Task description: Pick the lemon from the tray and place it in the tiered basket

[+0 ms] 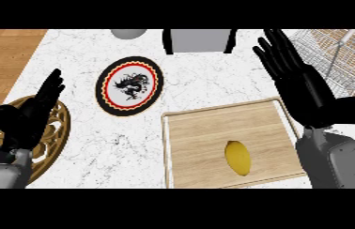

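Observation:
A yellow lemon (238, 157) lies on the wooden tray (201, 134) at the lower middle of the counter. My right hand (299, 82) is raised over the tray's right edge, fingers straight and open, up and to the right of the lemon and apart from it. At the top right corner stands the wire tiered basket (331, 49), partly hidden behind that hand. My left hand (31, 113) rests open at the left edge, fingers up, holding nothing.
A round plate (129, 86) with a red-and-black rim and dragon motif lies left of the tray. A golden openwork trivet (54, 129) sits under my left hand. A grey bowl (128, 33) and a grey box-like object with black sides are at the far edge.

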Available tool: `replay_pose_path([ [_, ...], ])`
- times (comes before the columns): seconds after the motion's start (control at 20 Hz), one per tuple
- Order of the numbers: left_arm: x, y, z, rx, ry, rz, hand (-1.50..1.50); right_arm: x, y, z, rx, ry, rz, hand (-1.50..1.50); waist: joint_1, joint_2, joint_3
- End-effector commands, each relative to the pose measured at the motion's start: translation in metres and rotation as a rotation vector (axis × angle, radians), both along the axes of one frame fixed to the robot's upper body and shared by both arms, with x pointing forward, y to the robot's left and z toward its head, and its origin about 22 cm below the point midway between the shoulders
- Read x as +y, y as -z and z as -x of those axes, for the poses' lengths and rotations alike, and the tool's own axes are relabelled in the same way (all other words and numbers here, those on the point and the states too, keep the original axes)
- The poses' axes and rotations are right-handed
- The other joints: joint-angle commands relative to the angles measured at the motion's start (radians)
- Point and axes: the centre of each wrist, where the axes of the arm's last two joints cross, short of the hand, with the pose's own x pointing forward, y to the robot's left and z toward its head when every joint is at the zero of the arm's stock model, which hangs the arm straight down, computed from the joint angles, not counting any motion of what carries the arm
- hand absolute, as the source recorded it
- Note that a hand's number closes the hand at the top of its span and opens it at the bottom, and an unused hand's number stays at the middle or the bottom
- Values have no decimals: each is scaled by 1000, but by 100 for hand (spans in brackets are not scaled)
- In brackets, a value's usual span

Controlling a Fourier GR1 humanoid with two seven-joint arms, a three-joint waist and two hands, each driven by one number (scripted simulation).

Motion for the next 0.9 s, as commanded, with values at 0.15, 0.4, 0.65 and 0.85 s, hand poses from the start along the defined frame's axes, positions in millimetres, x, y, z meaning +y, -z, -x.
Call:
replay_pose_path([
  [0.15, 13, -8, 4, -89, -66, -93, 0, -33, 45, 47, 113, 327, -9, 150, -5, 36, -8],
  [0.4, 19, 2, 11, -65, -138, -99, 0, -111, 117, 89, 461, 889, 236, -150, -96, 54, -18],
  [0.65, 6, 13, 9, -62, -119, -105, 0, -74, 119, 154, 407, 1074, 242, -150, -44, 33, -12],
  [0.85, 0, 9, 2, -54, -83, -96, 0, -69, 73, 182, 449, 963, 407, -150, -15, 37, -13],
])
